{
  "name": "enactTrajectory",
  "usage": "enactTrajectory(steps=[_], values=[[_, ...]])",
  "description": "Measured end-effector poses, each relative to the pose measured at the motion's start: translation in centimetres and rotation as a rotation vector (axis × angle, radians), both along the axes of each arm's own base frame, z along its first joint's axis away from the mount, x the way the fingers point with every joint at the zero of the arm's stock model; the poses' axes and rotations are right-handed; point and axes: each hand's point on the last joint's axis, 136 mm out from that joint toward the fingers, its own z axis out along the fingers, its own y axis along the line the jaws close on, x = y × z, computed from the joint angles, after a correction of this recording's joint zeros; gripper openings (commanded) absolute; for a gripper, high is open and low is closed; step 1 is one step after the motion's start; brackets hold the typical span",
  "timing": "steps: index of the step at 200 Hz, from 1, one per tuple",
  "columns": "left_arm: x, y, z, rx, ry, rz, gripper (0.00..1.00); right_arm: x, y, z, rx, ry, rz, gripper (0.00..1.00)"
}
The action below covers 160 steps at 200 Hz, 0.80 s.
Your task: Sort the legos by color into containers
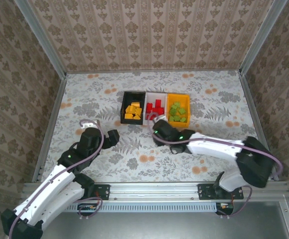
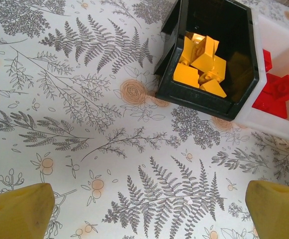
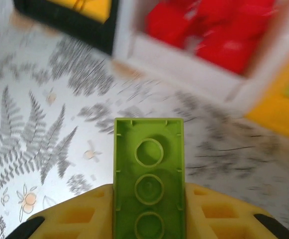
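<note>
In the right wrist view a lime green lego (image 3: pixel 149 174) shows its hollow underside, clamped between my yellow fingers (image 3: pixel 74 215); the right gripper (image 3: pixel 149 211) is shut on it just above the table. From above, the right gripper (image 1: pixel 157 130) is just in front of the joined containers. The black bin (image 1: pixel 123 107) holds yellow legos (image 1: pixel 134 111), the white bin (image 1: pixel 155 94) red legos (image 1: pixel 155 107), the orange-yellow bin (image 1: pixel 178 96) green legos (image 1: pixel 178 112). My left gripper (image 1: pixel 113 136) stands open over bare table left of the bins, its fingertips (image 2: pixel 20 209) wide apart.
The floral table cloth (image 1: pixel 134 159) stretches around the bins. Metal rails and patterned walls (image 1: pixel 149 35) close the table in on three sides. From the left wrist, the black bin (image 2: pixel 209 105) with yellow legos (image 2: pixel 204 64) lies ahead to the right.
</note>
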Motion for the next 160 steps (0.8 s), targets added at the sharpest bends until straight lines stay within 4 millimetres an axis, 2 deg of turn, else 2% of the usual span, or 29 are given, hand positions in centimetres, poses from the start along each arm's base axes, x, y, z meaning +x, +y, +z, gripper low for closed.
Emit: enactTrajectory(steps=[18,31,48,62,84,92,101,111,122,142,160], values=[[0.1,0.0,-0.1,0.0,0.004,0.0,1.0,2.2,-3.7,2.7,0.049,-0.043,-0.12,0.32],[0.2,-0.1,0.0,-0.004,0.001,0.001,1.0,3.8,-6.2,3.7,0.061,-0.058,-0.201,0.33],[0.2,-0.1,0.1,-0.008,-0.003,0.001,1.0,6.2,-8.9,4.1,0.057,-0.053,-0.296,0.33],[0.2,-0.2,0.1,-0.011,-0.001,-0.002,1.0,8.3,-10.2,3.8,0.056,-0.036,-0.347,0.34],[0.2,-0.2,0.1,-0.014,0.0,-0.003,1.0,10.8,-11.1,2.5,0.051,0.004,-0.39,0.35],[0.2,-0.2,0.1,-0.014,0.0,-0.002,1.0,11.4,-11.4,1.8,0.045,0.02,-0.402,0.4],[0.2,-0.2,0.1,-0.015,0.001,-0.002,1.0,12.1,-11.5,1.1,0.039,0.04,-0.409,0.52],[0.2,-0.2,0.1,-0.015,0.002,-0.003,1.0,12.6,-11.6,0.5,0.032,0.053,-0.413,0.71],[0.2,-0.2,0.0,-0.017,0.003,-0.006,1.0,13.0,-11.6,0.0,0.028,0.061,-0.417,0.79],[0.3,-0.1,0.0,-0.015,0.004,-0.001,1.0,13.2,-11.6,0.4,0.029,0.053,-0.413,0.86],[0.4,-0.1,0.1,-0.001,0.005,0.001,1.0,13.2,-11.5,1.9,0.046,0.019,-0.405,0.89]])
